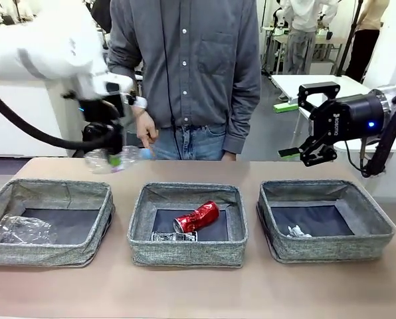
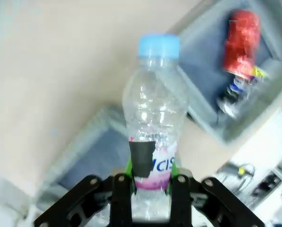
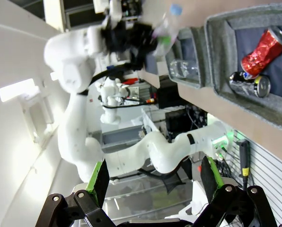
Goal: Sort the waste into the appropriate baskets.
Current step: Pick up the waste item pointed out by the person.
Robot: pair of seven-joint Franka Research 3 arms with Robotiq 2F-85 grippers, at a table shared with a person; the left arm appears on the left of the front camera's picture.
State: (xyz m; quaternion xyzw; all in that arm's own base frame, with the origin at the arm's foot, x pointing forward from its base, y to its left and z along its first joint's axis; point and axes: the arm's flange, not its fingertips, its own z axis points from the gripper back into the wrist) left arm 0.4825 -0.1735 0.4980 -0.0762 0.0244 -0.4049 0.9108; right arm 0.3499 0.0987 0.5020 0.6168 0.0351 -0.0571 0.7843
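My left gripper (image 1: pixel 105 147) is shut on a clear blue-capped bottle (image 1: pixel 117 159), which it holds on its side in the air above the far rim of the left basket (image 1: pixel 52 254). In the left wrist view the fingers (image 2: pixel 121 189) pinch the bottle (image 2: pixel 153 118) at its label. A clear plastic bottle (image 1: pixel 22 229) lies in the left basket. The middle basket (image 1: pixel 188 253) holds a crushed red can (image 1: pixel 197 216) and a flattened dark can (image 1: pixel 173 236). A white paper wad (image 1: pixel 297 232) lies in the right basket (image 1: pixel 331 248). My right gripper (image 1: pixel 303 126) hangs open and empty behind the right basket.
A person in a grey shirt (image 1: pixel 185 66) stands at the far edge, one hand (image 1: pixel 146 131) close to the bottle. The right wrist view shows its open gripper (image 3: pixel 155 179), the red can (image 3: pixel 264 45) and the left arm (image 3: pixel 79 61).
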